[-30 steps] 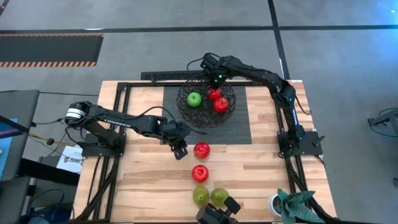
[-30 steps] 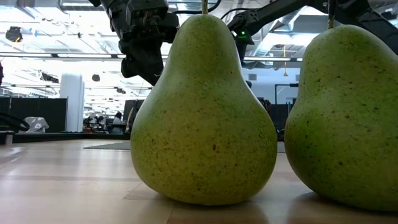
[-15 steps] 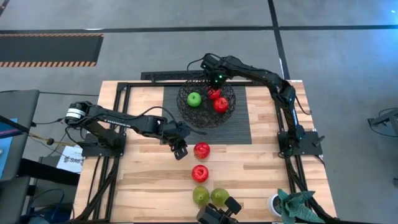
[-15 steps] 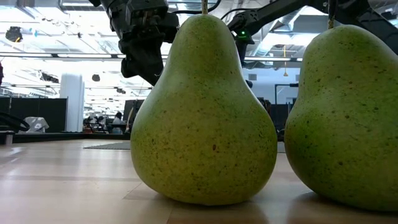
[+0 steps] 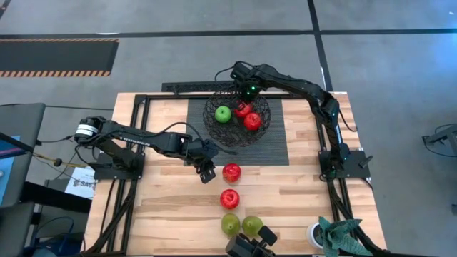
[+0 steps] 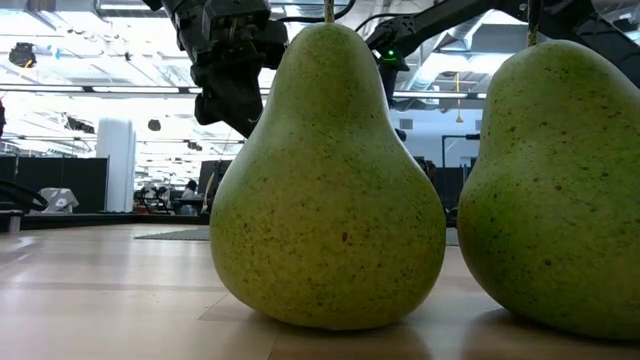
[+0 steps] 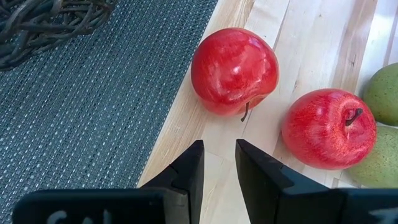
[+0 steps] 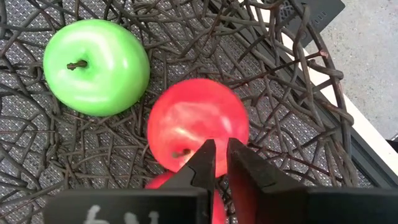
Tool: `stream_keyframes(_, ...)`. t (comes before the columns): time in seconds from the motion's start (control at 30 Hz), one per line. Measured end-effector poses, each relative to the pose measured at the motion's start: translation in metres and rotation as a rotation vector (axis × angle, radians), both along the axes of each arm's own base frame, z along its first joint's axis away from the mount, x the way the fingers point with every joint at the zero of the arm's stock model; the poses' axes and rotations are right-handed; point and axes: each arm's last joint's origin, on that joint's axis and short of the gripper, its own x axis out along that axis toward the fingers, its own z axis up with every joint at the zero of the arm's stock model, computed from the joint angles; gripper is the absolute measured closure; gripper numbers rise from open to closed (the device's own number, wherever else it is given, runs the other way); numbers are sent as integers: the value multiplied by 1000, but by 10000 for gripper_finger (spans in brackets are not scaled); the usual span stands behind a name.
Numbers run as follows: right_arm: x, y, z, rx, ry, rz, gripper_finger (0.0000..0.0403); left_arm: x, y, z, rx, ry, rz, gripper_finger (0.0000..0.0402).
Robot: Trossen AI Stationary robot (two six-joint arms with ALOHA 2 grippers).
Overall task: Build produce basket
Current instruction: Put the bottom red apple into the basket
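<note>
dark right arm over basket (image 5: 237,115) | fingers (image 8: 202,163) slightly parted above red apple (image 8: 198,121)

Red apples (image 5: 231,172), one bright green apple (image 5: 223,113), speckled yellow-green pears (image 6: 330,190), black basket (image 5: 218,127).

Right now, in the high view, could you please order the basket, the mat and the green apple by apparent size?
1. Mat
2. Basket
3. Green apple
All lie at a similar distance from the camera, so the ranking is safe.
</note>
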Motion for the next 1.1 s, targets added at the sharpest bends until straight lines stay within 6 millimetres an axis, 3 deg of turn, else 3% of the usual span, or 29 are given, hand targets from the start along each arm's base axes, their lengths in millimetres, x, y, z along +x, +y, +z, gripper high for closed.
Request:
stream_keyframes(0.3, -5, 3, 1, 27, 41, -1, 342, 0, -1, 0, -5, 1, -9, 324)
stream_keyframes(0.57, -31, 37, 15, 183, 284, 16, 342, 0, -1, 0, 15, 1, -42, 324)
stream_keyframes(0.7, -42, 61, 37, 209, 328, 11, 342, 0, -1, 0, 29, -1, -63, 324)
stream_keyframes(0.9, -59, 103, 91, 145, 172, -29, 342, 0, -1, 0, 26, -1, -108, 324)
stream_keyframes(1.1, -88, 160, 142, 126, -21, -82, 342, -1, -2, 0, 39, 1, -139, 324)
